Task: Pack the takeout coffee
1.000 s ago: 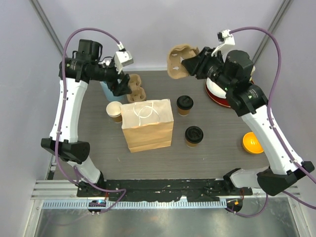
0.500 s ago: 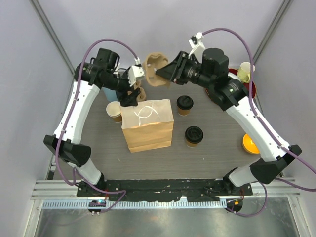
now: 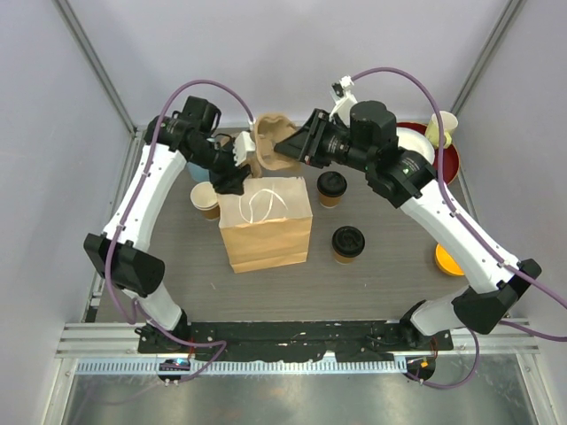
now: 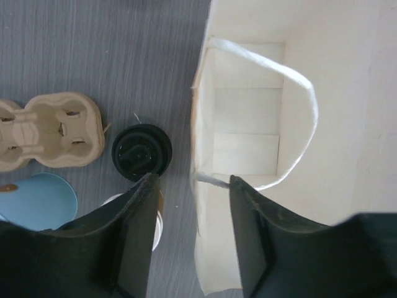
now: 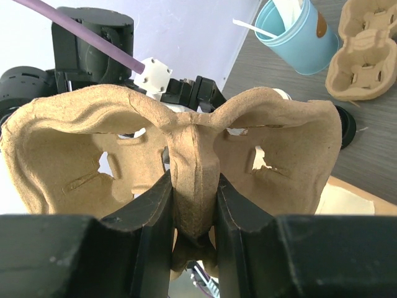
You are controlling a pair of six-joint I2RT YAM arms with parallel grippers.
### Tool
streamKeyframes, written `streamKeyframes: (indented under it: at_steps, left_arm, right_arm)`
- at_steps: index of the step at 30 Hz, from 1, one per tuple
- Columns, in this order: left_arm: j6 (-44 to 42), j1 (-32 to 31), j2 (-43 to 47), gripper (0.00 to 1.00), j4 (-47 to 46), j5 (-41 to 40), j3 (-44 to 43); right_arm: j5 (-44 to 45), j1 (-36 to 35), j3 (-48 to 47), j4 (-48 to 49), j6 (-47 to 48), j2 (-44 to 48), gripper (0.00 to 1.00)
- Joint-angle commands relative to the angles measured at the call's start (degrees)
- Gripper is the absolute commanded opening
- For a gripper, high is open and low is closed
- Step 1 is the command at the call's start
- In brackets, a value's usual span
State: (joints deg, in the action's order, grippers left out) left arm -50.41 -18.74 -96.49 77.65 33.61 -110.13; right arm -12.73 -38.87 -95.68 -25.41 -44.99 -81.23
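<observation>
The right claw [image 3: 285, 146] [image 5: 192, 180] is clamped on the middle ridge of a pulp cup carrier [image 3: 266, 142] [image 5: 186, 155], held on edge in the air with its two pockets spread to either side of the fingers. The left claw [image 3: 232, 177] [image 4: 192, 180] stands just across from it with its fingers apart. The rim of one wall of the brown paper bag [image 3: 266, 226] [image 4: 248, 112] runs up between them with a gap on each side, and one end of the white handle cord [image 4: 298, 87] reaches the rim right there. The bag's open mouth faces this claw, showing its pale folded inside. The far coffee cup [image 3: 332, 186] stands on the table [image 3: 399, 274] on the near side of the right claw, just off the bag's right edge. The near coffee cup [image 3: 347, 241] stands further toward the arm bases, also beside the bag, and neither claw touches either. Just outside the left claw's outer finger lie a round black lid [image 4: 141, 152], whose moulded marks are too small to read, and an open paper cup [image 3: 205, 199]. Beyond the lid are a second pulp carrier [image 4: 49, 130] [image 5: 366, 49] and a light-blue cup of straws [image 4: 34, 198] [image 5: 304, 43]. Well behind the right claw sit a red tray [image 3: 450, 164] and a pale mug [image 3: 441, 128], with an orange bowl [image 3: 447, 257] nearer the bases.
</observation>
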Motion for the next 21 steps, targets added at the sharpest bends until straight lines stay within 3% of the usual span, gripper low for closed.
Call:
streamKeyframes:
  at_steps: [1, 2, 4, 5, 6, 8, 17, 21]
  left_arm:
    - [-0.65, 0.11, -1.51, 0.47, 15.16, 2.51, -1.58]
    - [-0.56, 0.02, -1.77, 0.37, 16.82, 3.39, -2.10]
    - [0.66, 0.02, -1.69, 0.27, 17.54, 3.84, -1.42]
    - [1.36, -0.07, -0.64, 0.09, 17.54, 4.36, -0.71]
    - [1.63, -0.24, -0.11, 0.00, 17.54, 4.54, 0.08]
    - [3.64, -0.85, 2.34, 0.00, 16.32, 4.89, 2.45]
    - [30.62, -3.41, 17.55, 0.00, -6.26, -1.61, 17.30]
    - [37.31, -3.49, 20.28, 0.00, -8.74, -2.93, 19.51]
  right_arm:
    - [-0.36, -0.76, -1.44, -1.31, 0.52, 1.69, 0.21]
    - [-0.45, -0.94, -1.44, -1.57, 1.30, 1.69, 0.21]
    - [-0.54, -1.99, -1.61, -1.92, 2.45, 1.69, 0.21]
    - [-0.45, -2.34, -1.96, -2.71, 3.15, 1.52, 0.21]
    - [-0.36, -2.87, -2.32, -3.50, 4.64, 1.25, 0.20]
    - [0.16, -4.19, -3.72, -6.74, 6.31, 0.03, 0.20]
    - [3.68, -6.74, -8.21, -14.67, 16.33, -4.37, 0.18]
    - [1.31, -7.09, -9.26, -17.13, 19.14, -6.57, 0.18]
